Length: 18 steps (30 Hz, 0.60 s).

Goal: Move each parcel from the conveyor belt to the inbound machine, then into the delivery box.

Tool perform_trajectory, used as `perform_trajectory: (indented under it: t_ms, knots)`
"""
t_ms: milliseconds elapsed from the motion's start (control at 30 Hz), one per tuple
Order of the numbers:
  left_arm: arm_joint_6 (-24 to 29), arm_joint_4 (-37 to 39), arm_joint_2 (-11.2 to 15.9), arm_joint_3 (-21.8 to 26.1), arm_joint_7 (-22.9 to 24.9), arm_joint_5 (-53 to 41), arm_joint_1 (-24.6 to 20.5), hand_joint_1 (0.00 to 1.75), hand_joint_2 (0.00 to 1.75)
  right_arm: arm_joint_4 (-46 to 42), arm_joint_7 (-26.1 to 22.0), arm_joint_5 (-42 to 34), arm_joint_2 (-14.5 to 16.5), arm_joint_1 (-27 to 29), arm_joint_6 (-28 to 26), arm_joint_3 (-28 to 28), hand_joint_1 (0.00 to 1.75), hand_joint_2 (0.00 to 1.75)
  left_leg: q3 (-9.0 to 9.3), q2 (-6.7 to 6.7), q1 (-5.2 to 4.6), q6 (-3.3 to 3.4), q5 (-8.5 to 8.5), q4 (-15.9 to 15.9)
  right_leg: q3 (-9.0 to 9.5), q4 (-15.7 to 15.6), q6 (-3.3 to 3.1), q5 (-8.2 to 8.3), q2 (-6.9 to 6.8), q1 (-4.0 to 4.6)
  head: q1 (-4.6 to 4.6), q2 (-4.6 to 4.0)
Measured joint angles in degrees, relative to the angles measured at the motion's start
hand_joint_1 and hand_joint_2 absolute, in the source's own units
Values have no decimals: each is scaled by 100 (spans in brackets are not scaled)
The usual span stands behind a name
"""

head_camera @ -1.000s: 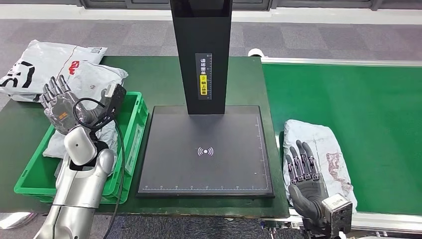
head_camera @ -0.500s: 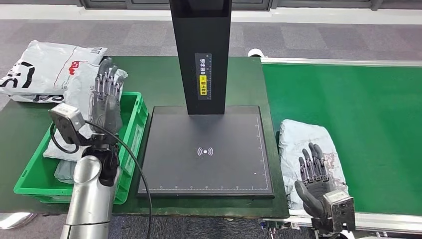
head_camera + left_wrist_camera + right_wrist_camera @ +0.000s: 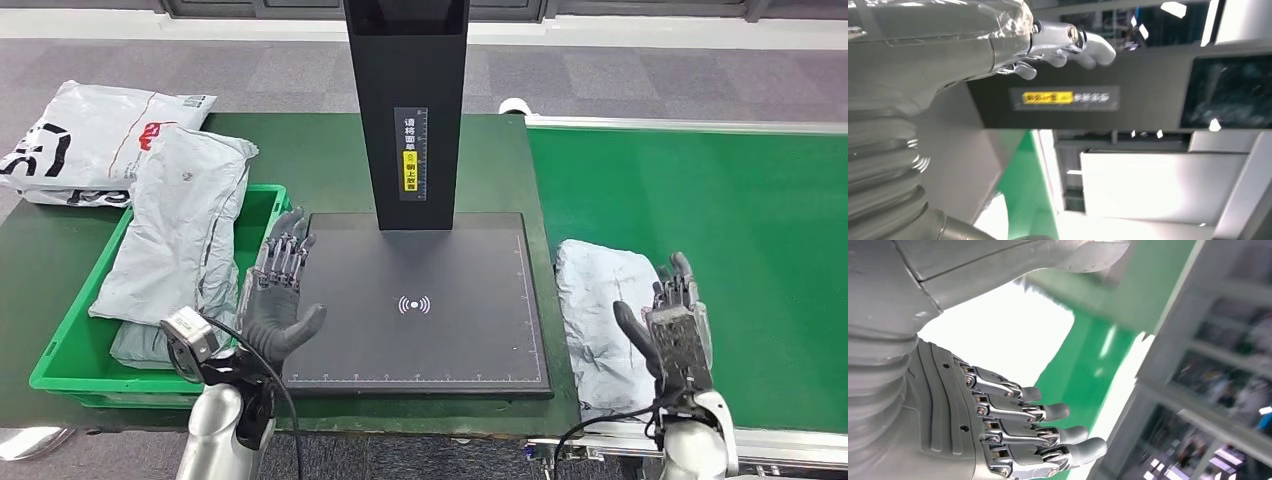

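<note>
Right now the grey parcel (image 3: 602,325) lies on the conveyor belt (image 3: 740,230), just beside the empty, spread right hand (image 3: 672,325). Soft plastic could slip from a shallow grasp. Left hand (image 3: 280,295) hovers empty, spread over the scanner plate (image 3: 450,330).

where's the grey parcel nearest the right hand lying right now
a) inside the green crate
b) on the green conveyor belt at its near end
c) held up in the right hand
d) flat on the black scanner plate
b: the grey parcel lies on the green conveyor belt, just right of the black scanner plate, with the right hand open at its right side and not holding it.
</note>
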Motion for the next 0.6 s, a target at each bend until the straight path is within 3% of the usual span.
perform_trajectory:
  t_ms: [300, 500, 600]
  knots:
    - [-239, 455, -42, -143, -73, -222, 18, 0, 175, 2078, 558, 1493, -1045, -1469, -756, -362, 0, 175, -3, -9, -8, 21, 15, 3, -2, 1, 14, 14, -7, -8, 1, 0]
    - [-422, 745, -43, -315, -187, -296, -42, 0, 175, 3701, 1583, 3134, -1710, -2227, -906, -379, 0, 175, -5, -17, -8, 21, 15, 3, 1, 1, 15, 13, -13, -8, 1, 0]
    - [-472, 917, -44, -411, -244, -304, -80, 0, 175, 4504, 1998, 3758, -1882, -2420, -884, -295, 0, 175, -4, -15, -8, 21, 14, 3, 0, 0, 15, 13, -9, -8, 1, 0]
